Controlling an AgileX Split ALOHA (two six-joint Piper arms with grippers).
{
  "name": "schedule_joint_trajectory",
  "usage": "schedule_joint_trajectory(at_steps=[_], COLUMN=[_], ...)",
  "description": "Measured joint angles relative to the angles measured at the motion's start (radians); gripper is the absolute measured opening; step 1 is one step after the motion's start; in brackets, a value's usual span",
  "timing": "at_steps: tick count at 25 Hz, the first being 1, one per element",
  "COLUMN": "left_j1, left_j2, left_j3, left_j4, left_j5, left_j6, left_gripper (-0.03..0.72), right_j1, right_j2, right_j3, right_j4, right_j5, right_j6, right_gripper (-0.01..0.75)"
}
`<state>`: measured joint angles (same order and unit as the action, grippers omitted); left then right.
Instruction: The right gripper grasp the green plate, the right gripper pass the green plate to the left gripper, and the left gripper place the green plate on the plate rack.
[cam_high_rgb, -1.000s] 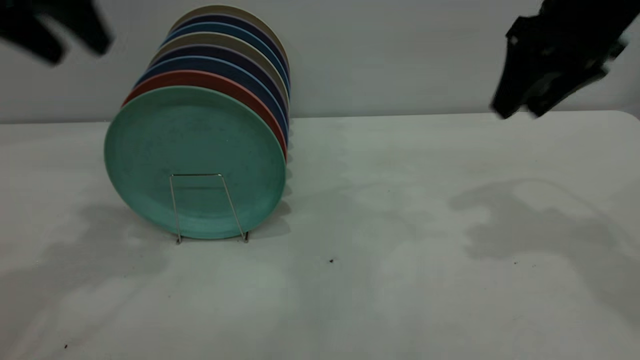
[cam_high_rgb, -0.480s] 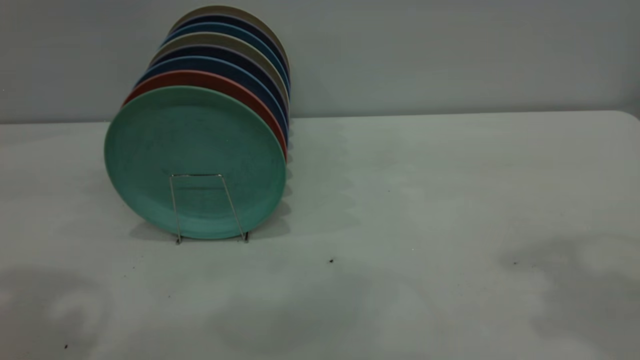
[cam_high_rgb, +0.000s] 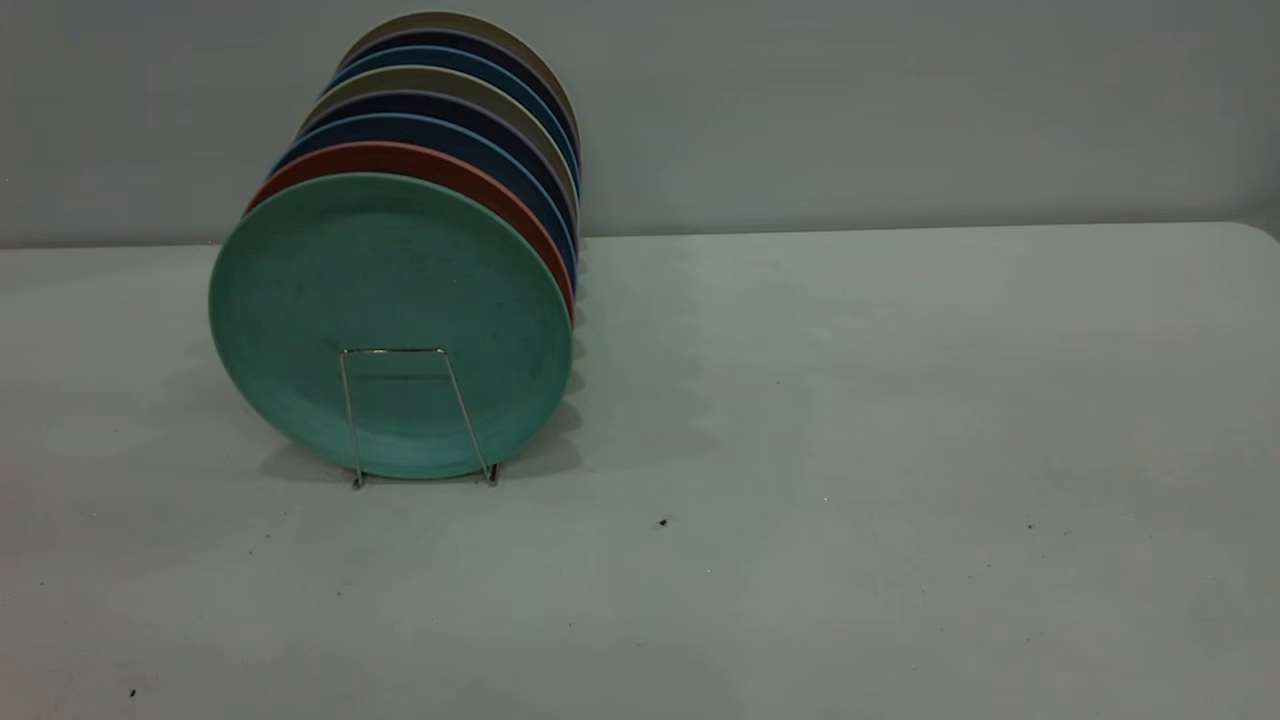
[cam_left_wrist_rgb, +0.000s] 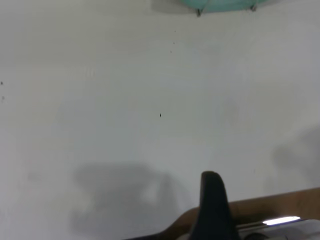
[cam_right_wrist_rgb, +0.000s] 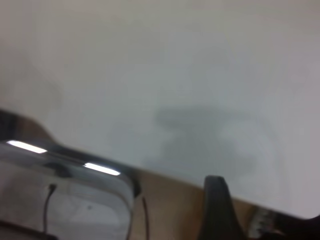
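Note:
The green plate (cam_high_rgb: 390, 300) stands upright at the front of the plate rack (cam_high_rgb: 405, 352), behind its front wire loop, at the table's left. Neither gripper shows in the exterior view. The left wrist view shows a black part of the left gripper (cam_left_wrist_rgb: 212, 200) over the table's near edge, far from the plate, with only the plate's bottom rim (cam_left_wrist_rgb: 220, 5) and the rack's feet in sight. The right wrist view shows a black part of the right gripper (cam_right_wrist_rgb: 217, 205) over the table's edge, with no plate in it.
Behind the green plate stand a salmon plate (cam_high_rgb: 400, 155), several blue plates (cam_high_rgb: 440, 125) and beige ones. The white table (cam_high_rgb: 850, 400) ends at a grey wall. A brown floor (cam_left_wrist_rgb: 280, 205) and a silvery housing (cam_right_wrist_rgb: 75, 200) lie beyond the table's edge.
Both arms, seen a second ago at the exterior view's upper corners, have gone out of that view. Their shadows on the table have faded. The green plate has not moved.

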<state>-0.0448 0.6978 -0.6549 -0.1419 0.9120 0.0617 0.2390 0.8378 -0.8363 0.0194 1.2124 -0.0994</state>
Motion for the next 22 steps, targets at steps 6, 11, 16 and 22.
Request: schedule_joint_trajectory(at_steps=[6, 11, 16, 22], left_j1=[0.000, 0.000, 0.000, 0.000], left_j2=[-0.241, -0.407, -0.521, -0.625], left_j3=[0.118, 0.149, 0.149, 0.149], left_j4=[0.000, 0.000, 0.003, 0.084], left_j5=[0.051, 0.101, 0.203, 0.235], left_j6=[0.000, 0.001, 0.002, 0.002], left_gripper=[0.566, 0.566, 0.566, 0.566], right_j1=[0.000, 0.000, 0.000, 0.000], right_j2=[-0.280, -0.502, -0.696, -0.848], right_j3=[0.264, 0.350, 0.353, 0.354], right_j4=[0.028, 0.028, 0.028, 0.033], right_j5=[-0.087, -0.099, -0.082, -0.068], right_j6=[-0.023, -0.031, -0.032, -0.033], right_gripper=[0.514, 0.514, 0.513, 0.513])
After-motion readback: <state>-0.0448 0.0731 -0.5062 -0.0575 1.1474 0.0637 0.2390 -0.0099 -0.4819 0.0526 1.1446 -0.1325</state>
